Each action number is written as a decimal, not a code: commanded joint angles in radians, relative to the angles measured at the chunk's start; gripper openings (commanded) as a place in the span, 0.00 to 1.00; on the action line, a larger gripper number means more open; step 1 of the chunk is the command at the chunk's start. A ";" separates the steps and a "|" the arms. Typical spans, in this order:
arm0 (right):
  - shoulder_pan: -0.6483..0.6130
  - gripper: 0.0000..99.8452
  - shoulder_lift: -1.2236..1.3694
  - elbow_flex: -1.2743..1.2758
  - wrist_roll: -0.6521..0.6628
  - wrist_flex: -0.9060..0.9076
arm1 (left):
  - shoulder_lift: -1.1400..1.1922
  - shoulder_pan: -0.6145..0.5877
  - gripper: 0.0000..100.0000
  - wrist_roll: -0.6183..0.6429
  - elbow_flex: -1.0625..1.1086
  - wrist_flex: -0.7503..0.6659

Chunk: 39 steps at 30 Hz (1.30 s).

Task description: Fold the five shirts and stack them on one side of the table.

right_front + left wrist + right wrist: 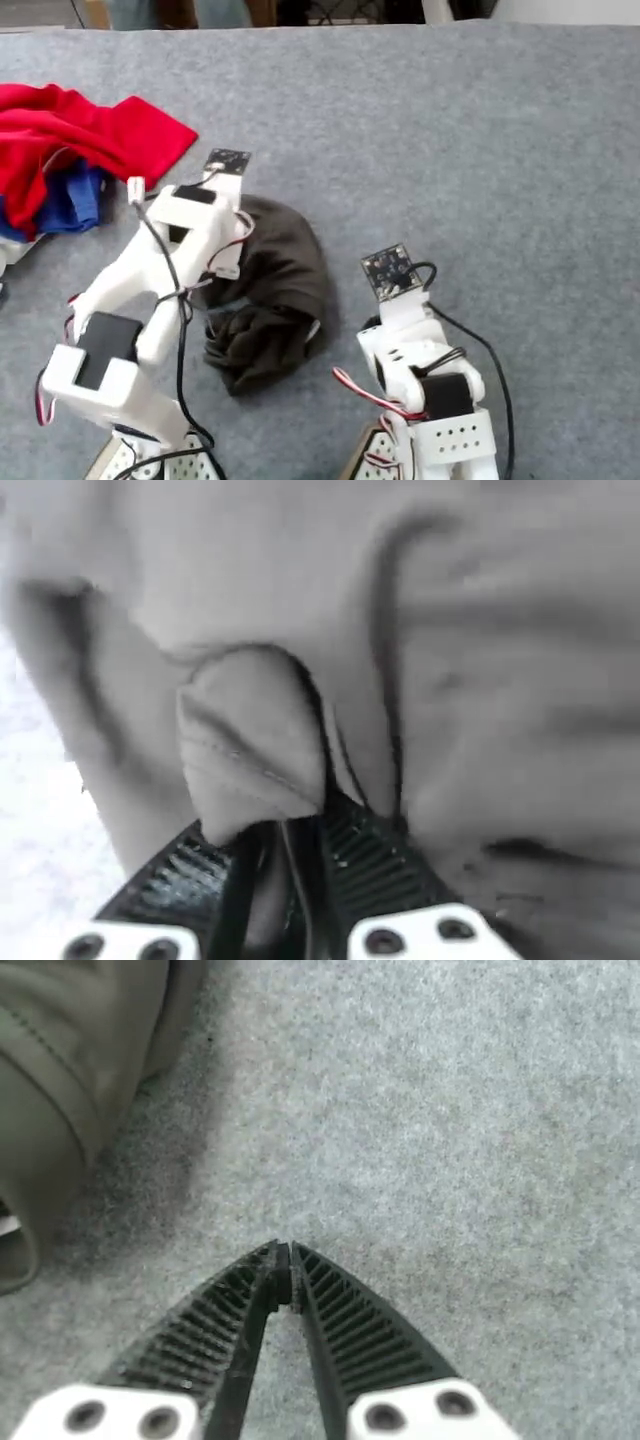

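Left gripper (300, 825) pinches a fold of the dark shirt (250, 730); right gripper (284, 1260) sits pressed together over the grey surface (450, 1110), beside it.

Crumpled dark olive-grey cloth shirt (285, 285): in the high view the white left arm (165, 265) lay over one side of it and hid that part. In the right wrist view the shirt (60, 1080) ran off the frame's edge. In the left wrist view a fold (250, 740) covered the tips of the left gripper (288, 830), and which part of the garment it belonged to could not be told. The rumpled red cloth shirt (70, 130) and the blue cloth shirt (75, 200) partly buried beneath it were cut off by the left edge. The white right arm (425, 390), like the left, was cut off at its base.
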 commanded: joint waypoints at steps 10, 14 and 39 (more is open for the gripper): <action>0.006 0.01 -0.005 -0.002 -0.003 0.002 | -0.397 -0.206 0.03 -0.008 0.097 0.018; 0.006 0.01 -0.005 -0.002 -0.003 0.002 | -0.470 -0.337 0.03 -0.006 0.097 0.018; 0.006 0.01 -0.005 -0.002 -0.003 0.002 | -0.671 -0.460 0.03 -0.015 0.099 0.137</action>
